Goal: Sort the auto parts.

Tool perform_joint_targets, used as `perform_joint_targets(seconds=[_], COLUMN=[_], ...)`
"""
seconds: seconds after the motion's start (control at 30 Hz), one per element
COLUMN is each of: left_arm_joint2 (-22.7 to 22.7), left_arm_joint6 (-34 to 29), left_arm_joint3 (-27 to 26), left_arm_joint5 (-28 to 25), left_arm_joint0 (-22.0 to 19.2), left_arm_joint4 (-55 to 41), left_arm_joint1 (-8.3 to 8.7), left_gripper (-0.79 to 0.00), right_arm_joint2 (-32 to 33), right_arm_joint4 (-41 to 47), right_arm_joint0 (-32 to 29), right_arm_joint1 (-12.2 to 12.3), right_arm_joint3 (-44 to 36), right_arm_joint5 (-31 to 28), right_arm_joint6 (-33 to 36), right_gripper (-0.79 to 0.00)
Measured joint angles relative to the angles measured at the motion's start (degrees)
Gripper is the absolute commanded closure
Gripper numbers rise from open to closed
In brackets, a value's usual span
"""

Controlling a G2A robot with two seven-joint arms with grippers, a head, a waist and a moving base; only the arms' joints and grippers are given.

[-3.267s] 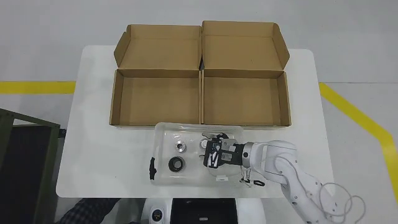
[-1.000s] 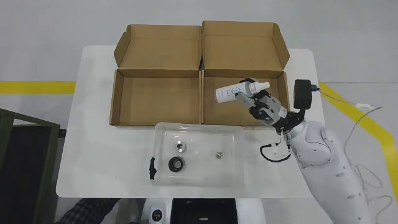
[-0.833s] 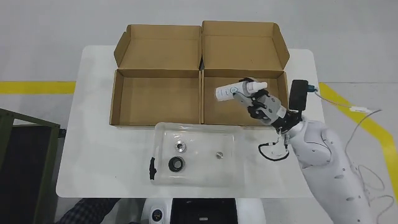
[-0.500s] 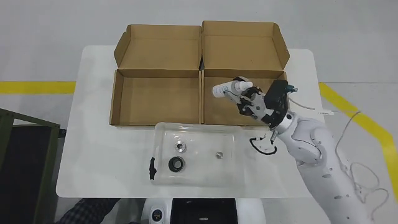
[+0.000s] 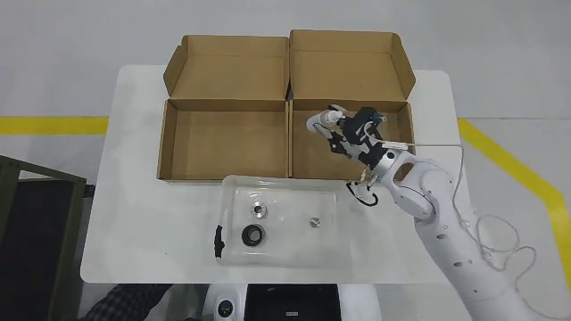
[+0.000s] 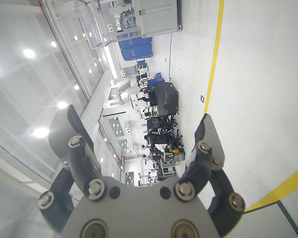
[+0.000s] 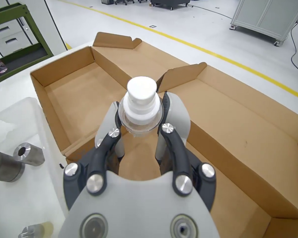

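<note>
We see the right pincer (image 7: 140, 115) pinching a white capped bottle (image 7: 141, 92), held above the left part of the right cardboard box (image 5: 393, 156) on the worktop's (image 5: 134, 143) far half. The left pincer (image 6: 139, 115) is spread wide. By the near edge, the clear tray (image 5: 232, 196) holds a steel sleeve (image 5: 259, 210), a black ring (image 5: 254, 235) and a small metal piece (image 5: 314, 223).
</note>
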Motion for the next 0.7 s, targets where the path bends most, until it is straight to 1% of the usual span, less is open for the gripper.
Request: perform_joint_targets(seconds=[0.27,0.5,0.57,0.63,0.67,0.7], left_arm_joint2=[0.0,0.0,0.0,0.0,0.0,0.0], left_arm_joint6=[0.0,0.0,0.0,0.0,0.0,0.0], left_arm_joint3=[0.0,0.0,0.0,0.0,0.0,0.0], left_arm_joint5=[0.0,0.0,0.0,0.0,0.0,0.0], left_arm_joint0=[0.0,0.0,0.0,0.0,0.0,0.0], left_arm_joint4=[0.0,0.0,0.0,0.0,0.0,0.0], left_arm_joint1=[0.0,0.0,0.0,0.0,0.0,0.0], left_gripper=[-0.785,-0.785,-0.785,-0.785,-0.785,-0.785], right_arm_joint2=[-4.6,-7.3,-7.8,-8.2,-8.3,-8.5], right_arm_joint4=[-2.5,-2.0,-1.9,-1.9,-1.9,-2.0], right_arm_joint0=[5.2,8.4,9.0,9.5,9.7,9.9], right_arm_joint1=[-1.3,-2.4,-2.7,-2.9,-3.0,-3.1], right_arm_joint3=[6.2,11.2,12.2,12.9,13.2,13.4], right_arm_joint5=[2.2,3.0,3.2,3.3,3.3,3.3], right_arm_joint6=[2.8,3.8,4.1,4.4,4.6,4.7], right_gripper=[0.0,0.0,-0.092,-0.215,-0.289,-0.32])
